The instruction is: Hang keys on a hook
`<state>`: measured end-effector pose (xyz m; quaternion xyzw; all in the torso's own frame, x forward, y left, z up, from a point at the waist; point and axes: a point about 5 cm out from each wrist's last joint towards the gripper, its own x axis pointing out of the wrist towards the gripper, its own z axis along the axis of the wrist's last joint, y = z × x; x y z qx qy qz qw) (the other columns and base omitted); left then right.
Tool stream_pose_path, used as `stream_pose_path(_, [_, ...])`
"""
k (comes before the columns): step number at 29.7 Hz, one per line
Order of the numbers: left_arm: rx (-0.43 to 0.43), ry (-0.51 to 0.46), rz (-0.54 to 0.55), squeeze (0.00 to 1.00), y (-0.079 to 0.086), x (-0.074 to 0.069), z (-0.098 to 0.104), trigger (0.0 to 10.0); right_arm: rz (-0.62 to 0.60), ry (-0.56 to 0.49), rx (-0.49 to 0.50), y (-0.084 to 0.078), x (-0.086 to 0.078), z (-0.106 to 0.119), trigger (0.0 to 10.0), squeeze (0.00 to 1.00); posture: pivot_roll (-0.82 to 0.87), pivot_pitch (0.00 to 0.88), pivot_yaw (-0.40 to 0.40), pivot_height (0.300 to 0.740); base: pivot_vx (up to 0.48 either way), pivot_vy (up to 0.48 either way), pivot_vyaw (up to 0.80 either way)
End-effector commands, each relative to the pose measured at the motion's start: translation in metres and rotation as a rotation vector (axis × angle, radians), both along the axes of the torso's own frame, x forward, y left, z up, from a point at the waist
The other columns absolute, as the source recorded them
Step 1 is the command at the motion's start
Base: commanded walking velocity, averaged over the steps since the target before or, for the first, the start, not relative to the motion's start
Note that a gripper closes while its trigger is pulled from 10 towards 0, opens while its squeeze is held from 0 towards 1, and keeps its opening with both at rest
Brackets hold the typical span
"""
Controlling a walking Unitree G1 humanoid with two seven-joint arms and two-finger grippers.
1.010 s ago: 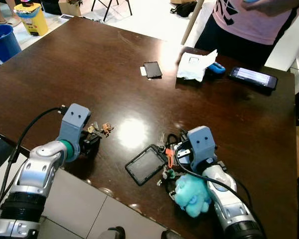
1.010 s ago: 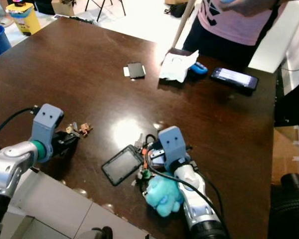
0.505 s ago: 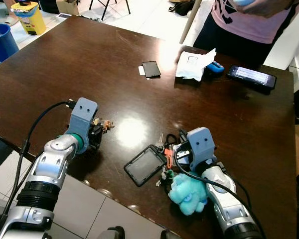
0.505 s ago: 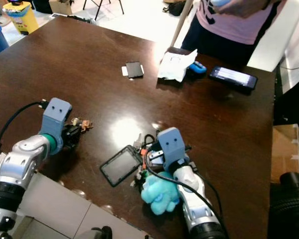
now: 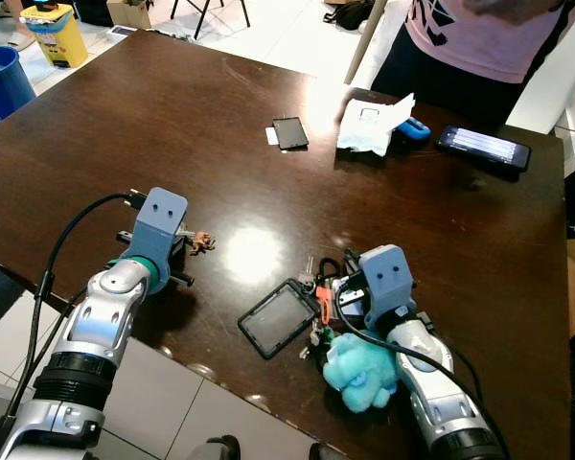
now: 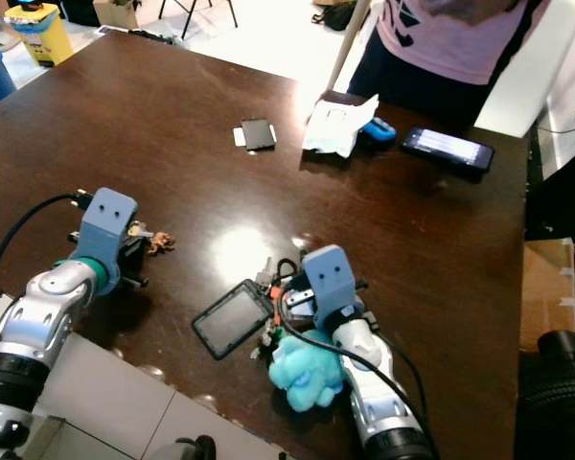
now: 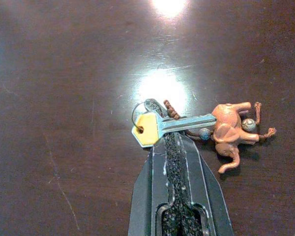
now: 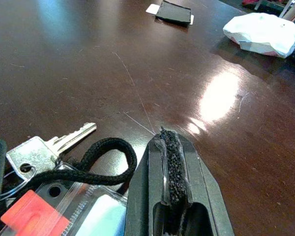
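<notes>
I read the left gripper (image 7: 173,142) low over the dark table (image 5: 125,125), jaws clenched together, tips touching the gold-headed key (image 7: 160,128) without grasping it. The key lies flat on the table, joined to a small orange figurine (image 7: 231,130). The right gripper (image 8: 170,147) rests well in from the near table edge, jaws clenched on nothing, beside a second key bunch (image 8: 49,147) with black cord, a clear card holder (image 5: 280,318) and a blue plush toy (image 5: 362,369).
</notes>
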<state>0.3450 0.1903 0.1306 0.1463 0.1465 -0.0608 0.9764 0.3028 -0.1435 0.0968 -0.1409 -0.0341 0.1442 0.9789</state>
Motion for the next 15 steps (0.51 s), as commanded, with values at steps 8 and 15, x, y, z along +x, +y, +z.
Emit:
stream_pose_path(8, [-0.118, -0.110, -0.067, 0.00, -0.011, -0.010, 0.032, 0.0, -0.011, 0.106, -0.007, -0.002, -0.008, -0.023, 10.0, 0.00, 0.01, 0.128, 0.111, 0.740, 0.000, 0.000, 0.00])
stream_pose_path(15, [-0.230, -0.146, -0.302, 0.00, -0.044, -0.041, 0.070, 0.0, -0.016, 0.106, -0.001, -0.002, -0.009, -0.023, 10.0, 0.00, 0.02, 0.128, 0.114, 0.740, 0.000, 0.000, 0.00])
